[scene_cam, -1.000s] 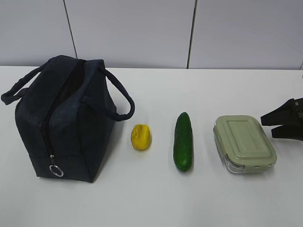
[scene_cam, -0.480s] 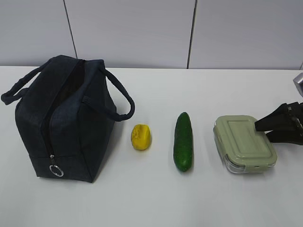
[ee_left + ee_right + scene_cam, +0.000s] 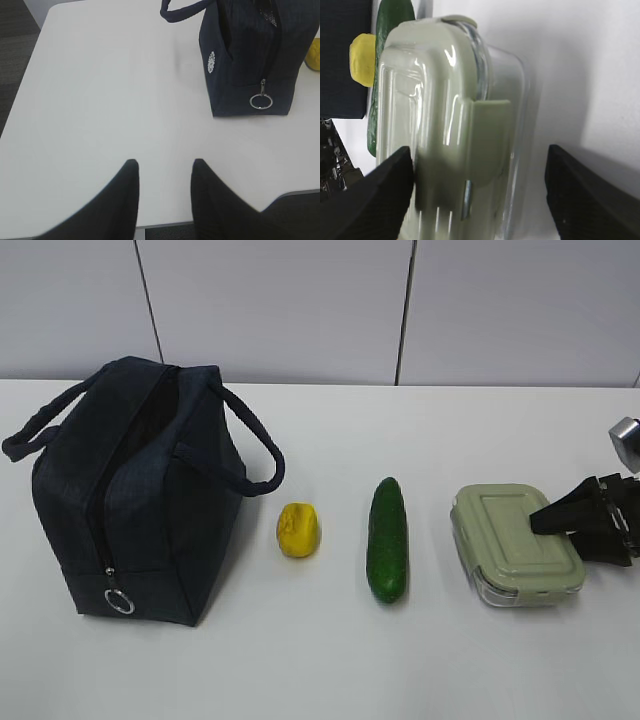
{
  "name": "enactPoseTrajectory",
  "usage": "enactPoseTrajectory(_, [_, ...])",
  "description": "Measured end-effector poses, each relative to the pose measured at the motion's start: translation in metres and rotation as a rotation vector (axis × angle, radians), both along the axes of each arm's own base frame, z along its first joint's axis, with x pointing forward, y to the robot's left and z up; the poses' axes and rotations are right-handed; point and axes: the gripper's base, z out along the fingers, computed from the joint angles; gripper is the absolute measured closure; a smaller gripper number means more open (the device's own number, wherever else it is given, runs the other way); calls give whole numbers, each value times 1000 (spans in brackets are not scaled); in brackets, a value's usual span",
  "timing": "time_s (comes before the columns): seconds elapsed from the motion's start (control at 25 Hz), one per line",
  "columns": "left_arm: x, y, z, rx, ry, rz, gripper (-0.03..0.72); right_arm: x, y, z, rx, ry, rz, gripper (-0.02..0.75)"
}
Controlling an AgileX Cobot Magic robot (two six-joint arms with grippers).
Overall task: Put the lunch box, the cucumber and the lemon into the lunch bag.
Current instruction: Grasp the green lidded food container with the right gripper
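Sage-green lidded lunch box point(image 3: 516, 543) sits between the right tool's point(image 3: 575, 530) wide-spread jaws, left tool point(image 3: 162, 172) part-spread

The lunch bag point(image 3: 247, 60) bears a round white logo, illegible.

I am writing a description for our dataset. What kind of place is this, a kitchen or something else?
Probably a lab or office test bench, not a kitchen: a plain white table, a bare panelled wall behind it, and only a lunch bag, lemon, cucumber and lunch box laid in a row.
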Motion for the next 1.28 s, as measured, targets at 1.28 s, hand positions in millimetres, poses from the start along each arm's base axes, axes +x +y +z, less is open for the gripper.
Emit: enactPoseTrajectory(1.28, [0, 0, 0, 0, 0, 0, 449, 10, 36, -11, 83, 0, 52, 138])
